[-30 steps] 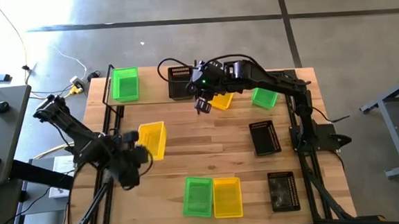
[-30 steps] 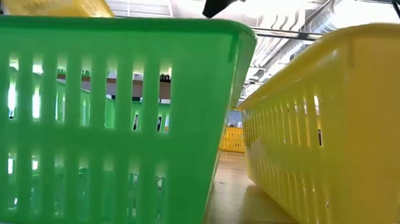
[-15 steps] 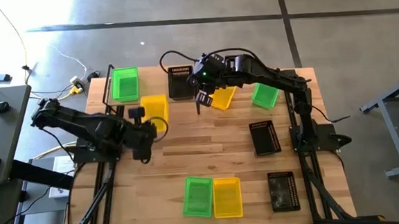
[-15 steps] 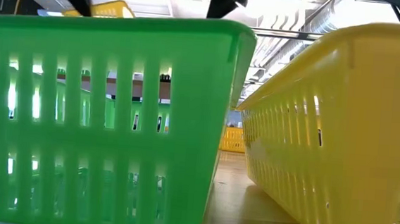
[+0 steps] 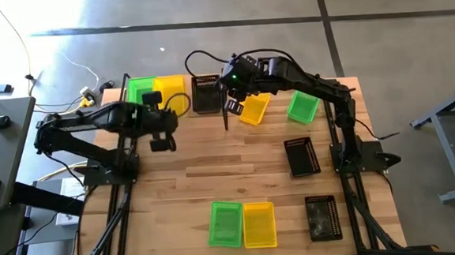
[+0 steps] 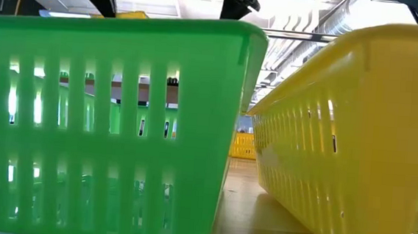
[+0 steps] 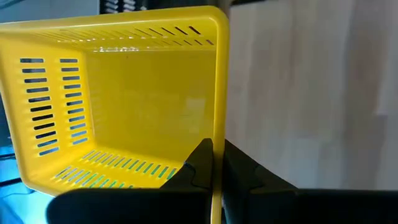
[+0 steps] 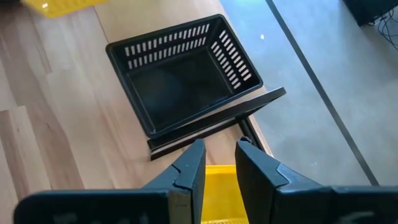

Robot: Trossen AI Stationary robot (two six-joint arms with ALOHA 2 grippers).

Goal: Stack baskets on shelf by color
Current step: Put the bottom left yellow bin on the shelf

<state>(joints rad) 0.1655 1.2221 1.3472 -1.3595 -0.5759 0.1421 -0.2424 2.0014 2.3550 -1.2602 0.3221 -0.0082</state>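
The shelf (image 5: 163, 108) spanned the table's far edge, holding a green basket (image 5: 139, 93) and a black basket (image 5: 205, 93). Between them, over the shelf, the left gripper (image 7: 212, 163) pinched a yellow basket (image 5: 172, 95) by its wall. The right gripper (image 8: 219, 163) hovered just beyond the black basket, slightly parted and empty. The thin-wall grip could slip, tilting the yellow basket onto the green one.

A green basket (image 6: 112, 125) fills the left of the low view, right up close, and a yellow basket (image 6: 355, 134) fills the right. Between them lies a strip of wooden table (image 6: 243, 215), with another yellow basket (image 6: 242, 144) far back. Two dark gripper tips poke in above the green rim.
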